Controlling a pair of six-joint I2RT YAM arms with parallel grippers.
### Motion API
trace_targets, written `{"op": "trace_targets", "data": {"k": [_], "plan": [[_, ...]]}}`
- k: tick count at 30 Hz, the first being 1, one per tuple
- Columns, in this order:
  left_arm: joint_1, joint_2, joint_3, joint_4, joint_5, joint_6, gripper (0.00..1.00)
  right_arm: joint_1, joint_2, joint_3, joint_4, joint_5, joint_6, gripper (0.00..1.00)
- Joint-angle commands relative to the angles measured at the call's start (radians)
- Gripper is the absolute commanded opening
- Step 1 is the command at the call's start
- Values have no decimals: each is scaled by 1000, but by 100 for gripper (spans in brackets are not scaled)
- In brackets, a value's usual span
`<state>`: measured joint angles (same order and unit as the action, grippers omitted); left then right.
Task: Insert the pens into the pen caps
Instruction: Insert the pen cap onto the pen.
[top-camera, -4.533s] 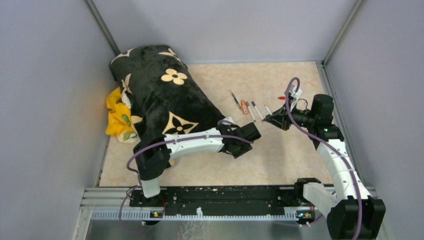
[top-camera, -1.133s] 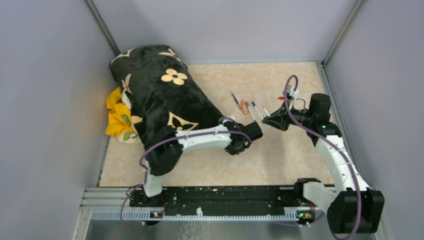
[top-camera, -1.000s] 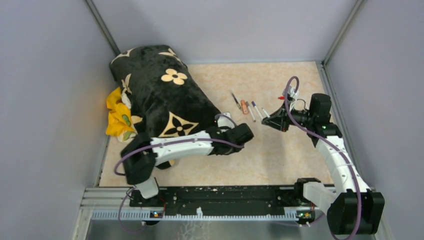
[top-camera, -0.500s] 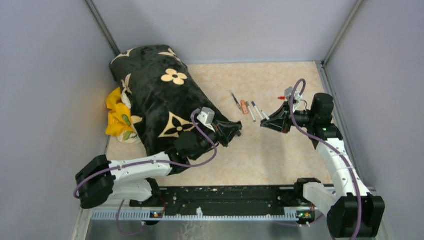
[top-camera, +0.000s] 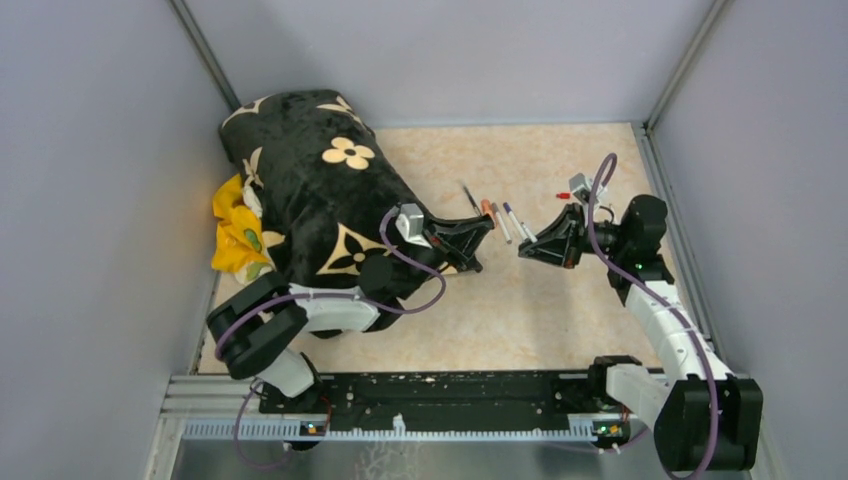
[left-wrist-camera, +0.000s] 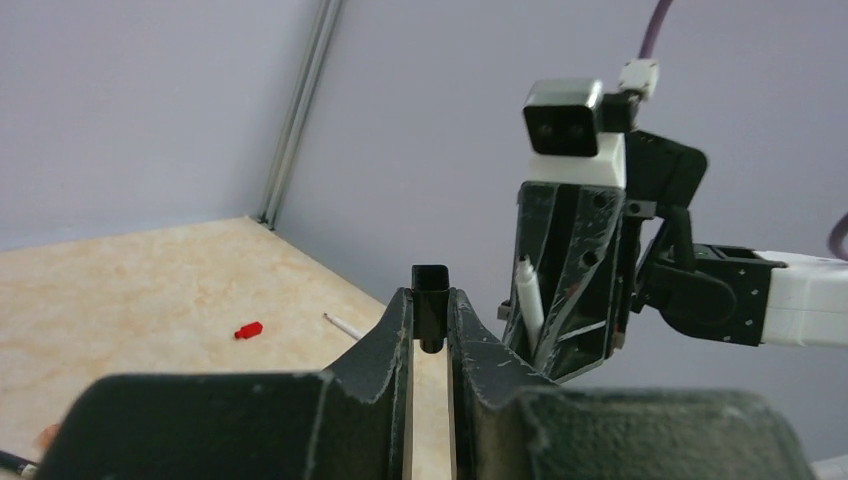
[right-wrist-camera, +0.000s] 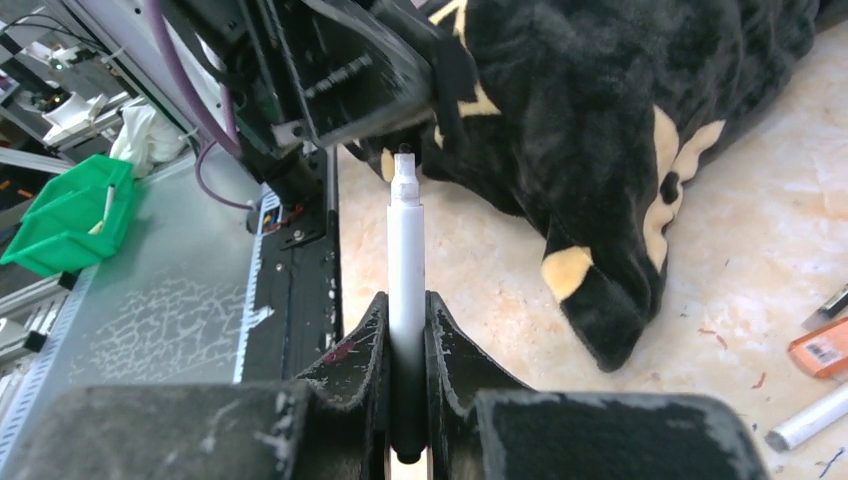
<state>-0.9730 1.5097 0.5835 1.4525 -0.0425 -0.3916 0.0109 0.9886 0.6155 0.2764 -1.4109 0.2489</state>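
My left gripper (top-camera: 486, 232) is shut on a black pen cap (left-wrist-camera: 430, 300), held above the table. My right gripper (top-camera: 524, 250) is shut on a white-barrelled marker (right-wrist-camera: 405, 270), its bare tip pointing at the left gripper. The two grippers face each other a short gap apart over the table's middle. The marker also shows in the left wrist view (left-wrist-camera: 528, 297). On the table behind lie a thin dark pen (top-camera: 470, 199), an orange marker (top-camera: 488, 212), two more white markers (top-camera: 503, 224) (top-camera: 514, 219), and a red cap (top-camera: 564, 196). The red cap also shows in the left wrist view (left-wrist-camera: 247, 330).
A black blanket with cream flower marks (top-camera: 320, 190) covers the table's left side, over a yellow cloth (top-camera: 235, 235). Grey walls close the table at the back and sides. A black rail (top-camera: 450, 390) runs along the near edge.
My left arm has swung from low over the table up and toward the back, bringing its gripper level with the right gripper. The right gripper has moved slightly left with the marker.
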Motion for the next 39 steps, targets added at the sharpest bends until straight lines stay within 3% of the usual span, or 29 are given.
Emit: {"op": "trace_targets", "data": {"k": [1, 9, 18, 39], "plan": [[13, 57, 76, 340, -22, -58, 0, 26, 16, 13, 245, 1, 136, 0], [33, 95, 85, 341, -120, -228, 0, 107, 93, 80, 53, -27, -58, 0], [33, 125, 123, 340, -66, -347, 0, 133, 105, 77, 116, 14, 22, 0], [31, 142, 144, 340, -30, -374, 0, 133, 116, 49, 100, 133, 50, 0]]}}
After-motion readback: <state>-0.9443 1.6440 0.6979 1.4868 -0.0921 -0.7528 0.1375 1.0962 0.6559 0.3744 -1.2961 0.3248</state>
